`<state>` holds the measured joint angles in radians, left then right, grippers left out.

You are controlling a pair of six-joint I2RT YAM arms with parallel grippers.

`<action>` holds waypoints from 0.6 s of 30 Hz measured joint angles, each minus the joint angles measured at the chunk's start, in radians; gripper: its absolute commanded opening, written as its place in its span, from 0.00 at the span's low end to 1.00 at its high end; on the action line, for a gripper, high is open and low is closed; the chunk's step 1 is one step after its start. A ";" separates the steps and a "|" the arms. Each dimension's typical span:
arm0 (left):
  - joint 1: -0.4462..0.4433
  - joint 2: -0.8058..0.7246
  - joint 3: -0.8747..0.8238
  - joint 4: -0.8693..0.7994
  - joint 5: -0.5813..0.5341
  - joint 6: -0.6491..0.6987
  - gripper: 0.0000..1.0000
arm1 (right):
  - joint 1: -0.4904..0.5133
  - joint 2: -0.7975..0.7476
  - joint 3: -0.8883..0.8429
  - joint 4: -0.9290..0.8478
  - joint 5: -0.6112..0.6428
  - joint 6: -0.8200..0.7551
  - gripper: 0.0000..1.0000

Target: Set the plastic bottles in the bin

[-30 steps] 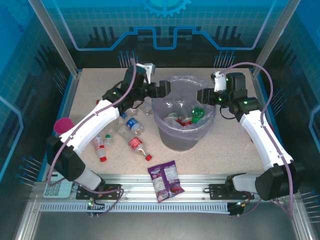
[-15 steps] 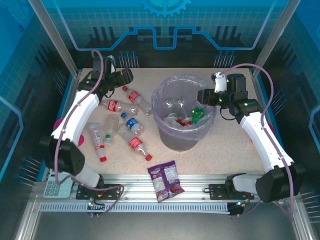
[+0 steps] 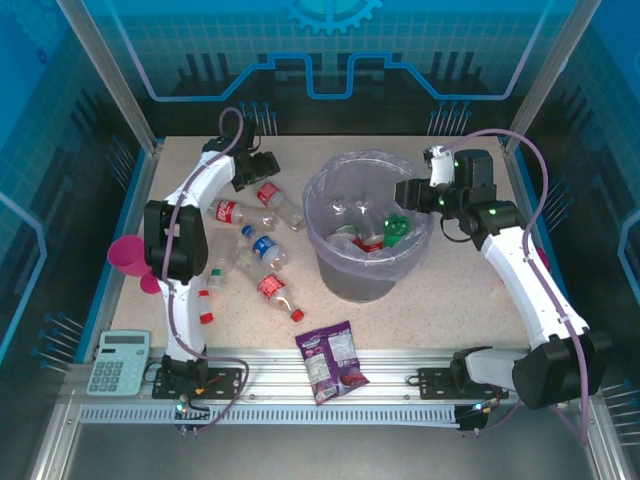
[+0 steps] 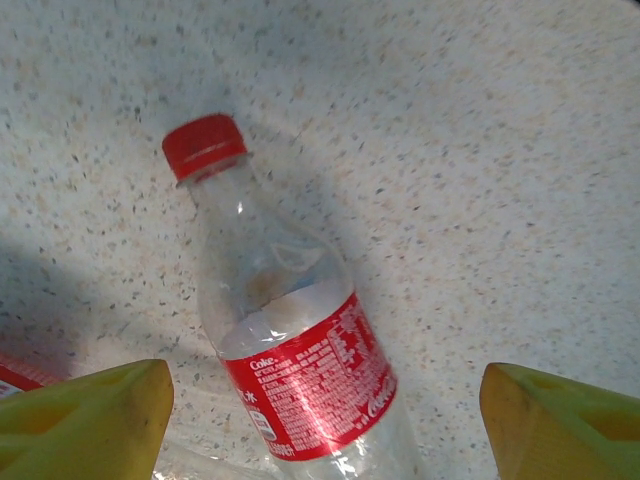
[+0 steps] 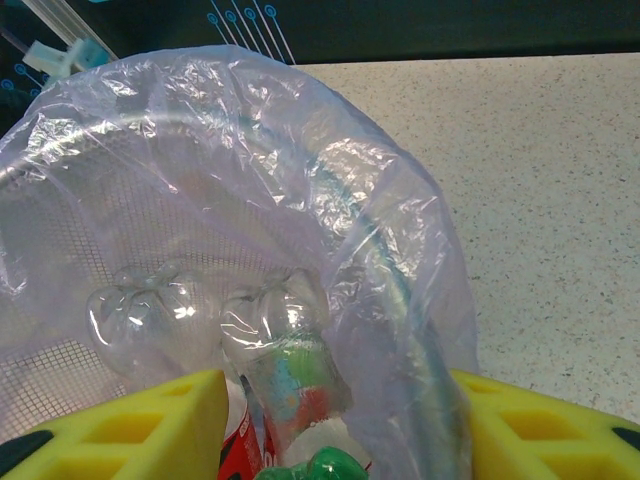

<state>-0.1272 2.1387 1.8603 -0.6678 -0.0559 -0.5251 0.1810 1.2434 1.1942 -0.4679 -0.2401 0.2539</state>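
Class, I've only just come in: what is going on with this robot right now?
A two-armed robot is clearing plastic bottles into a bin. The left fingers stand open above and just short of a red-capped bottle lying on the table, not gripping it. The right fingers hang over the bin's rim. Some bottles lie inside; several lie outside.

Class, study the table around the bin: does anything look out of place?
The purple snack packet lies at the near edge, partly over the metal rail; it is no bottle. A calculator sits at near left.
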 measured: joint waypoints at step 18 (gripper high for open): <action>-0.027 0.126 0.000 0.041 0.031 -0.131 0.79 | 0.000 -0.001 -0.001 0.000 0.000 -0.003 0.56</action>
<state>-0.1539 2.2646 1.8599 -0.6266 -0.0254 -0.6559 0.1810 1.2427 1.1934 -0.4675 -0.2401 0.2504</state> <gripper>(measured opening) 0.804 0.562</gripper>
